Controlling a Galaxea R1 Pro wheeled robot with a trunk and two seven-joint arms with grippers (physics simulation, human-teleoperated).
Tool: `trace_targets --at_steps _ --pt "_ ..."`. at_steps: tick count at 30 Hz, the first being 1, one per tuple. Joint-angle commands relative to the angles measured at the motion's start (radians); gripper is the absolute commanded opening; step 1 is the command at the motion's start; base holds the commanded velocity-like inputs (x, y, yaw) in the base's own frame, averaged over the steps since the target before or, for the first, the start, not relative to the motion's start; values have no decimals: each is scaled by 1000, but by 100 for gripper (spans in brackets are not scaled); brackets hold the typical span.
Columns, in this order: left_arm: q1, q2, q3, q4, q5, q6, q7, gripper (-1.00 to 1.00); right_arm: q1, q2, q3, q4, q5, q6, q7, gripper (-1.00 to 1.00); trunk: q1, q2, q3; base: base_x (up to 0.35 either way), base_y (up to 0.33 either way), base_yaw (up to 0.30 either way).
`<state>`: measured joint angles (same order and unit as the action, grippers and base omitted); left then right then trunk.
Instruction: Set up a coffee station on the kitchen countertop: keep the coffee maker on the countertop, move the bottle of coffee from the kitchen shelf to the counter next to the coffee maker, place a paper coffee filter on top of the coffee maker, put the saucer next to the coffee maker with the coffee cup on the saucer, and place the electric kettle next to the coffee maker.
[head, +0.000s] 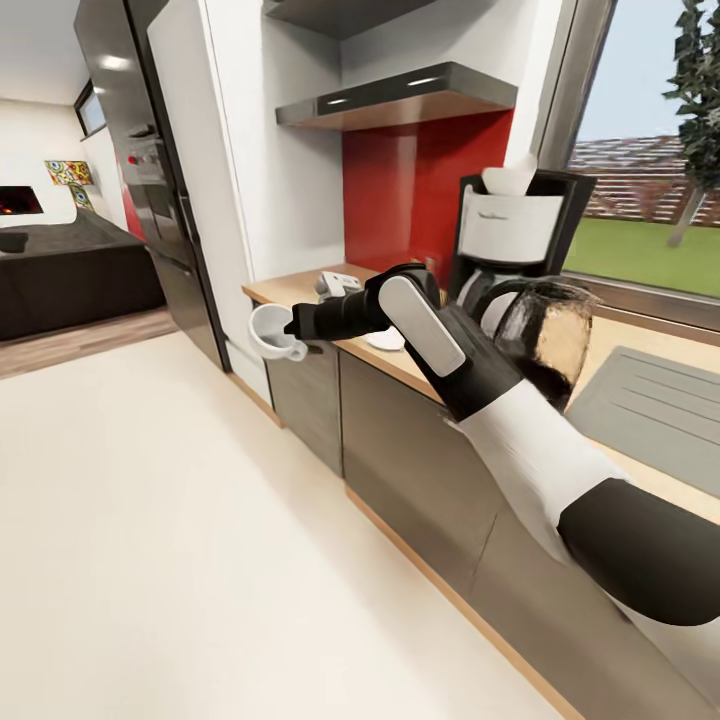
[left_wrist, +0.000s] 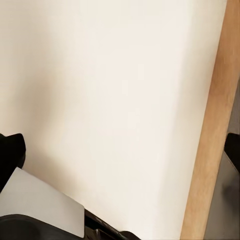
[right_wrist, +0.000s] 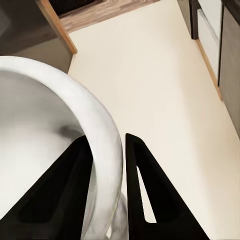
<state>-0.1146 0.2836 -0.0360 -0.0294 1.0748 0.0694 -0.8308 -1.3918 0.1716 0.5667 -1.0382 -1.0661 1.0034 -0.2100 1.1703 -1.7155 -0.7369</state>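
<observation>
The right gripper is pinching the rim of the smooth white coffee cup, holding it out past the end of the light wood kitchen countertop, over the pale floor. The thin glazed wall could be slipping between the hard black fingers, dropping the cup before it reaches the round white saucer beside the coffee maker. I cannot tell the left gripper's state.

Open floor beside the kitchen countertop; coffee maker crowds its surface.
</observation>
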Motion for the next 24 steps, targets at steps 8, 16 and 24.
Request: trace_targets --at_steps 8,16,24 --pt "0 0 -4 0 8 7 -4 100 0 0 1 0 -11 1 -11 -100 0 0 -1 251 228 0" --pt "0 0 -4 0 8 7 -4 100 1 0 0 0 -11 1 -11 -100 0 0 -1 232 216 -48" --pt "0 0 -4 0 8 4 -3 100 2 0 0 0 -11 1 -11 -100 0 0 -1 68 64 -117"
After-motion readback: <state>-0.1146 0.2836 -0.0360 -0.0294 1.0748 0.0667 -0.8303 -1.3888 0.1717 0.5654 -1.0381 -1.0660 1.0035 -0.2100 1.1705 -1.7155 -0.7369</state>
